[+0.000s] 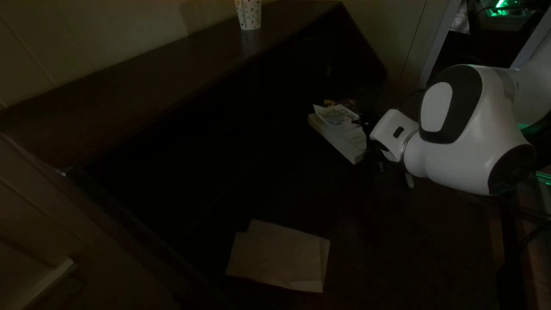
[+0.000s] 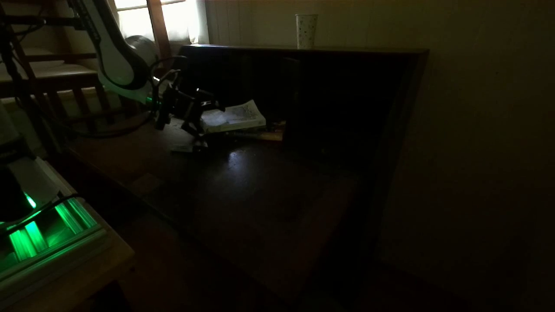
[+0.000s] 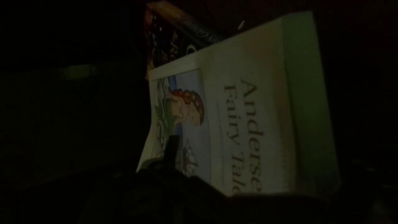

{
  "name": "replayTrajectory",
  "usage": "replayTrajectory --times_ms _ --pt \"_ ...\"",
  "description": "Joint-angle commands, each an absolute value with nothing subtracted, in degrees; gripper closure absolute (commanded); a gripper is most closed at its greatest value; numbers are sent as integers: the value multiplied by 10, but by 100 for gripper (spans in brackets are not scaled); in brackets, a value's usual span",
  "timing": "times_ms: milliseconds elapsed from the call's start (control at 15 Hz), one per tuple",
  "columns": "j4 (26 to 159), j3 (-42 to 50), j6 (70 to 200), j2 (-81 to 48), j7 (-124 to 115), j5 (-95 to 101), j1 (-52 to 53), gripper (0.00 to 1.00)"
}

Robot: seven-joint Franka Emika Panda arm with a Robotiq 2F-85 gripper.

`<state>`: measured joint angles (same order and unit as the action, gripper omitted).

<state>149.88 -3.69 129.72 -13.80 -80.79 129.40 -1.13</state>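
Observation:
A pale paperback with "Fairy Tale" lettering and a mermaid picture (image 3: 230,130) lies on the dark desk (image 2: 243,195). It rests partly on a darker book (image 3: 174,34), whose spine shows in an exterior view (image 2: 269,136). Beside the paperback (image 2: 236,118) is my gripper (image 2: 212,125), its fingers spread apart at the near end. One finger (image 2: 212,105) reaches over the cover and the other hangs lower, in front of the edge. Whether either touches the book is too dark to tell. In the wrist view a single dark finger (image 3: 172,151) shows against the cover; the other is lost in shadow.
Pale sheets of paper (image 1: 280,258) lie on the desk. A spotted cup (image 1: 249,16) stands on the raised ledge (image 1: 172,60) along the wall. Below the gripper is a small pale object (image 2: 184,148). A green-lit side table (image 2: 65,242) stands beside the desk.

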Motion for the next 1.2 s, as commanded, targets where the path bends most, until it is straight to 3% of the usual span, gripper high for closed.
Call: replayTrajectory --times_ms 0,267,400,667,1000,1133 --pt "1473 -41 1292 -170 -827 1322 -21 0" --pt "1467 -41 1295 -177 -831 1325 -23 0" --pt "1466 -41 1298 -179 -835 1330 -25 26" --pt "1462 -41 1303 -190 -853 1343 -29 55" --pt "1449 -40 1313 -197 -868 1355 -37 87" --pt "1443 -40 1326 -199 -887 1369 -45 93"
